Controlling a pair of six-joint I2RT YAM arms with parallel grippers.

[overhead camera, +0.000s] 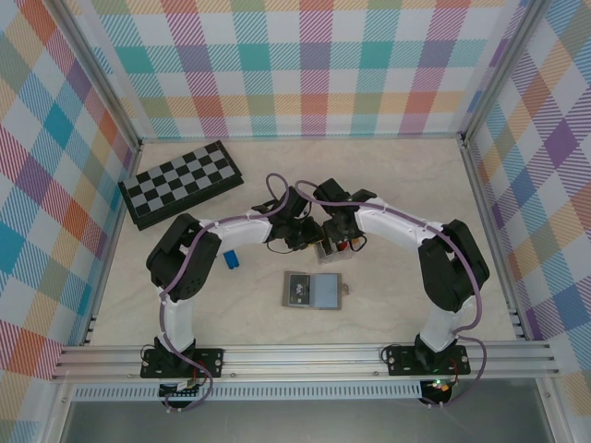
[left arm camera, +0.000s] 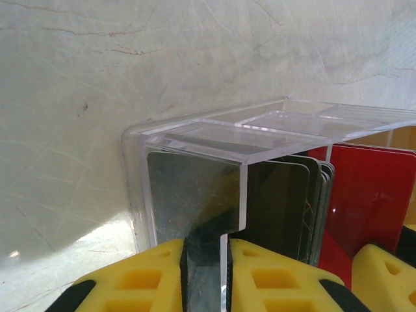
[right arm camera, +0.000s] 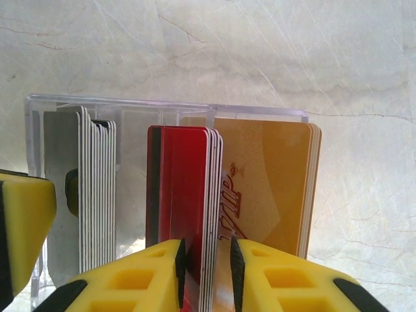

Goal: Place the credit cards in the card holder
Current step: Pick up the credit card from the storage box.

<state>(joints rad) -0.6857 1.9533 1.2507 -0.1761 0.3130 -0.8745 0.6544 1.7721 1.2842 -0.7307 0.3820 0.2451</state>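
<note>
Pale marbled tabletop [overhead camera: 397, 185] is lying under both arms, with bright checked walls [overhead camera: 305, 65] standing around it. The right gripper [right arm camera: 207, 255] is open around the red ones among the credit cards [right arm camera: 185, 188], which are standing upright in a clear box [right arm camera: 130, 107] at mid-table. The left gripper [left arm camera: 207, 253] is squeezing one clear wall of that box. The card holder [overhead camera: 312, 291] is lying open and flat nearer the arm bases, apart from the box.

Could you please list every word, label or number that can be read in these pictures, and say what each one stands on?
"VIP": slanted script on the yellow-orange card standing in the clear tray.
Pale mark on the dark half of the card holder: too small to read.
No text shows on the red cards or the grey cards.
</note>
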